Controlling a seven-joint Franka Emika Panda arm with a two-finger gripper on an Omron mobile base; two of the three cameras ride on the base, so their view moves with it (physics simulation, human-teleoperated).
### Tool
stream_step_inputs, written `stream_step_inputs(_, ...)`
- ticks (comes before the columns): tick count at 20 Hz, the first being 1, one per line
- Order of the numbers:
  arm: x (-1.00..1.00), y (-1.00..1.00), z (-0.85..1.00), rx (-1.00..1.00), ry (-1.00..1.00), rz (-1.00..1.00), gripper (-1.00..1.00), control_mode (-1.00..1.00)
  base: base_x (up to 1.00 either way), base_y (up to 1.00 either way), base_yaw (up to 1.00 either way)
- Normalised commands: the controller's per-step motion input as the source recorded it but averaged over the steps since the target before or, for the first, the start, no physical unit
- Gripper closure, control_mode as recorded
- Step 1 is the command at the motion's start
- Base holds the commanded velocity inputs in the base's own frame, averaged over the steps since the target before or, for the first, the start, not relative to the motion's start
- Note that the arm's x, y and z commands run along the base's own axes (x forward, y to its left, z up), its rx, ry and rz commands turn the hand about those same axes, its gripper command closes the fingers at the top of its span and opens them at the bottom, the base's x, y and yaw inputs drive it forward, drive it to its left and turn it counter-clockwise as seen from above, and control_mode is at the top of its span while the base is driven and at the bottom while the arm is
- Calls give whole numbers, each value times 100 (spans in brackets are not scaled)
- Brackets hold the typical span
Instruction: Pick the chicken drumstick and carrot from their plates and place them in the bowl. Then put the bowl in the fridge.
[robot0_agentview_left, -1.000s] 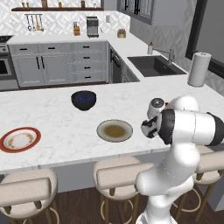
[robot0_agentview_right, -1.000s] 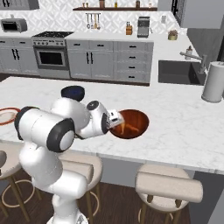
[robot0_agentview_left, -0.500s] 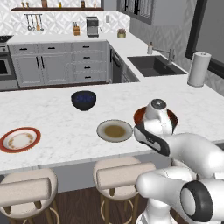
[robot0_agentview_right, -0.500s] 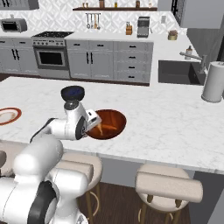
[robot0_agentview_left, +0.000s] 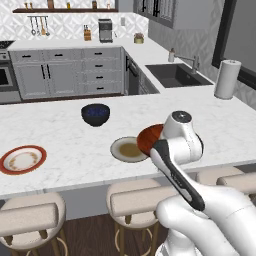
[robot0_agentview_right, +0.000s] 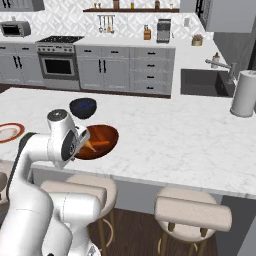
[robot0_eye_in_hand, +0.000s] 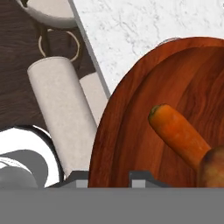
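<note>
My gripper (robot0_eye_in_hand: 108, 179) is shut on the near rim of the red-orange bowl (robot0_eye_in_hand: 144, 127), one fingertip on each side of the rim. The carrot (robot0_eye_in_hand: 177, 133) lies inside the bowl, and the golden-brown chicken drumstick (robot0_eye_in_hand: 213, 168) lies beside it at the frame's lower right. The bowl (robot0_agentview_right: 100, 141) is held above the counter's front edge, jutting past it in the hand view, and partly overlaps the grey-rimmed plate (robot0_agentview_left: 126, 149). That bowl (robot0_agentview_left: 148, 138) is half hidden behind my wrist. The red-rimmed plate (robot0_agentview_left: 22, 159) lies bare at far left. The fridge is out of view.
A dark blue bowl (robot0_agentview_left: 95, 113) stands behind the plates. A paper towel roll (robot0_agentview_left: 225, 79) and a sink (robot0_agentview_left: 172, 74) are at the back right. Cushioned stools (robot0_agentview_right: 192, 212) line the counter's front, one (robot0_eye_in_hand: 65, 109) directly below the bowl.
The arm has swung left with the bowl lifted, carrying it leftward above the counter toward its front edge, from right of the grey-rimmed plate to over it.
</note>
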Motion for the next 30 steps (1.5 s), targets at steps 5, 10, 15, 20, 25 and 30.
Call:
stream_step_inputs(5,-20,2,6,-4,-1,12,100,-100,0,0,0)
stream_step_inputs(10,-32,-3,7,4,0,5,100,-100,0,0,0)
stream_step_inputs(15,-17,-6,18,5,-1,0,100,-100,0,0,0)
stream_step_inputs(20,0,0,0,0,0,0,100,-100,0,0,0)
stream_step_inputs(25,0,0,0,0,0,0,100,-100,0,0,0)
stream_step_inputs(30,0,0,0,0,0,0,100,100,-89,0,0)
